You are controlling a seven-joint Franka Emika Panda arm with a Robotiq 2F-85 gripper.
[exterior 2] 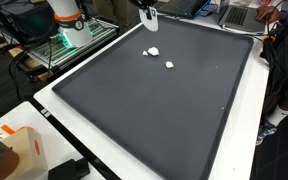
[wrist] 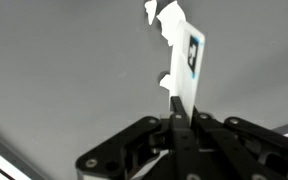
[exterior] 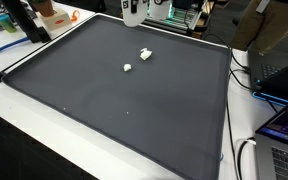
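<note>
**A:** What's the gripper (wrist: 176, 118) got?

**B:** Its jaws are pinched together on a thin white tool (wrist: 184, 60) with a black mark. The tool hangs down from the grip, raised near the far edge of the dark mat (exterior: 104, 110).

**A:** And on the mat?

**B:** Left to right in an exterior view there's a small white scrap (exterior: 127, 68), then a larger white scrap (exterior: 145, 54). Both are in the mat's far half, near each other but apart.

**A:** Any handling advice?

**B:** The tool looks flimsy to me. A firm pinch and slow, level travel should stop it slipping or bending.
</note>
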